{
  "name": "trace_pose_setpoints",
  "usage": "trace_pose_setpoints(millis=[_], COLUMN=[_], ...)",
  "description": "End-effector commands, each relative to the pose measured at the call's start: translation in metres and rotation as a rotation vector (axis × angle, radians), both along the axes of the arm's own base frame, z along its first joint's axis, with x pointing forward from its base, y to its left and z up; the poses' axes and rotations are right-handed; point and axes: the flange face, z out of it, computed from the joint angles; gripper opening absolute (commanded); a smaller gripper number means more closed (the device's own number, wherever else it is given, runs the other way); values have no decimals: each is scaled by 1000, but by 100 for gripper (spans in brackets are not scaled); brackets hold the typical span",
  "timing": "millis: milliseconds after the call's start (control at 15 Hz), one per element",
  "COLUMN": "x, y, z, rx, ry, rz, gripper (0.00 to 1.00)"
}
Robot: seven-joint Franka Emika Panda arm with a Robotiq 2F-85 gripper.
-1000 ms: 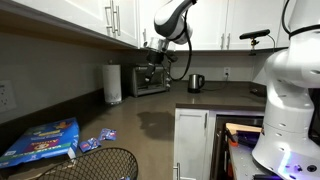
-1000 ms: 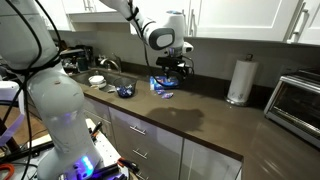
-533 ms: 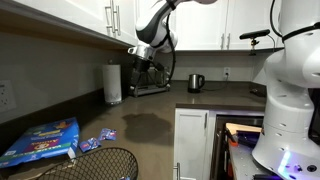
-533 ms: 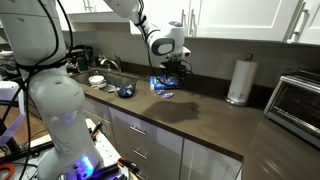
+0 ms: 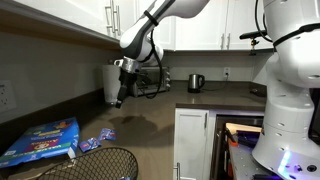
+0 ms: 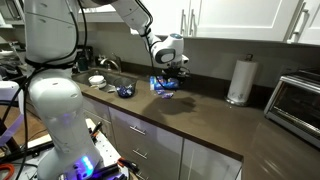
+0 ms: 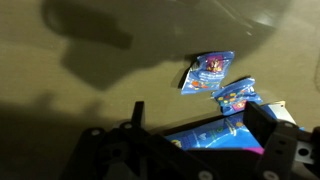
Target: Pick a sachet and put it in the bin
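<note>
Two small blue-purple sachets lie side by side on the dark counter, in an exterior view (image 5: 105, 133) (image 5: 88, 144) and in the wrist view (image 7: 208, 72) (image 7: 237, 93). The black wire-mesh bin (image 5: 92, 164) stands at the near edge of the counter, beside them. My gripper (image 5: 119, 97) (image 6: 170, 77) hangs in the air above the counter, short of the sachets. In the wrist view its two fingers (image 7: 197, 112) are spread apart with nothing between them.
A large flat blue package (image 5: 41, 141) (image 7: 205, 138) lies next to the sachets. A paper towel roll (image 5: 112, 84) (image 6: 238, 80), a toaster oven (image 6: 297, 98) and a kettle (image 5: 196, 82) stand along the back wall. Cabinets hang overhead.
The arm has swung away from the toaster oven toward the sachets' end of the counter and come down lower. The gripper stays open and empty.
</note>
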Motion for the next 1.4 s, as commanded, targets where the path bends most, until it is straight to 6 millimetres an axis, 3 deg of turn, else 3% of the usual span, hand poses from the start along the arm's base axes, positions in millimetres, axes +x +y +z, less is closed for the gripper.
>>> trace_pose_setpoints(millis=[0, 600, 933, 1333], x=[22, 45, 58, 73], y=[9, 47, 41, 37], z=[-23, -71, -82, -80], rx=[-15, -21, -59, -33], ry=[-10, 39, 59, 98], rz=[41, 145, 169, 174], gripper=[100, 100, 100, 100])
